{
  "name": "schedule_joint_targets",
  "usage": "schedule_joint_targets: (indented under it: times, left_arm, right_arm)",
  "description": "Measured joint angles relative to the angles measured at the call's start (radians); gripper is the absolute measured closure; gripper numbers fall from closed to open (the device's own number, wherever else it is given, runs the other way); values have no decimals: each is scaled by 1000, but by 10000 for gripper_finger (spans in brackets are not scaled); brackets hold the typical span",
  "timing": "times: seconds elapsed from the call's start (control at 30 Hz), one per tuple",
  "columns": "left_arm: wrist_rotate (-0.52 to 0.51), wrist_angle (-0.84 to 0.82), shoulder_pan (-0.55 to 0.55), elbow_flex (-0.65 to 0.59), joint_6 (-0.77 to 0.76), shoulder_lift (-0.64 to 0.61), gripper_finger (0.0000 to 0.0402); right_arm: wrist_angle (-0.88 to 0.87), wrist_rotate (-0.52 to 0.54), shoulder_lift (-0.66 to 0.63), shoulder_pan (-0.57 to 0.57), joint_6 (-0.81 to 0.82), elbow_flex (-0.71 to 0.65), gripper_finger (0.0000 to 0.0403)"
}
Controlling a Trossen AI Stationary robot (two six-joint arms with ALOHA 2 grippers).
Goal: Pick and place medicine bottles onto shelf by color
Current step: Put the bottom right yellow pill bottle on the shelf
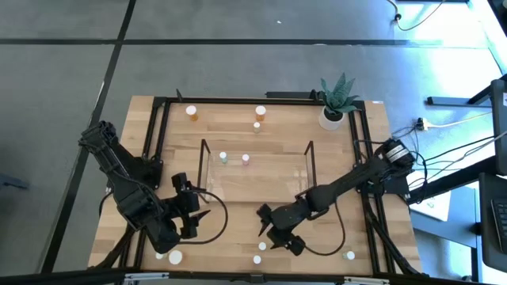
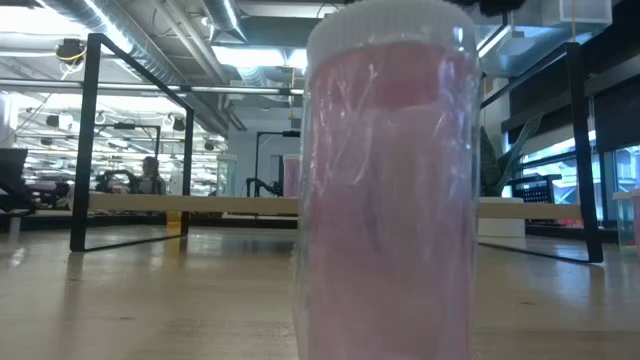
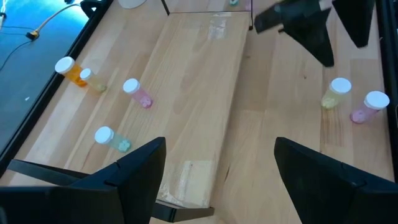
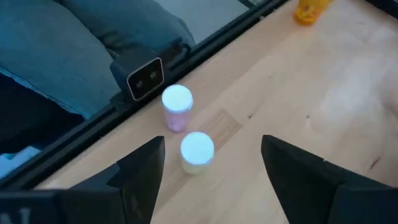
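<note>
The shelf (image 1: 257,170), a wooden board with black frame ends, stands mid-table. Seen from above, a greenish bottle (image 1: 223,157) and a pink one (image 1: 245,159) stand inside its outline. Two orange bottles (image 1: 192,112) (image 1: 261,112) stand at the far side. At the near edge a pink bottle (image 4: 176,107) and a yellowish one (image 4: 197,149) stand upright, both white-capped. My right gripper (image 1: 269,237) is open and slants down just short of the yellowish one, which shows between its fingers untouched. My left gripper (image 1: 198,223) hangs open left of the shelf with nothing between its fingers.
A potted plant (image 1: 333,115) sits at the far right corner. The low camera (image 4: 144,76) sits on the near edge beside the pink bottle, which fills its view (image 2: 385,190). More bottles stand near left (image 1: 175,256) and near right (image 1: 349,255). Black rails (image 1: 150,142) border the table.
</note>
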Motion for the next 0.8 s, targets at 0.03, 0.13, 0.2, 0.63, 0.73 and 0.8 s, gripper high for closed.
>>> schedule_joint_targets:
  times: [0.03,0.13,0.2,0.63,0.73,0.8]
  left_arm:
    - [0,0,0,0,0,0,108]
    - [0,-4,0,0,0,0,108]
    - [1,-5,0,0,0,0,108]
    - [4,-6,0,0,0,0,108]
    - [3,-6,0,0,0,0,108]
    - [3,-6,0,0,-1,0,108]
  right_arm:
    - [-2,-2,7,0,-6,0,133]
    - [5,-39,35,-11,-9,0,133]
    - [5,-60,52,-18,-9,0,133]
    - [77,-131,111,-31,-48,0,133]
    - [74,-168,111,-32,-58,0,133]
    - [54,-207,111,-34,-80,0,133]
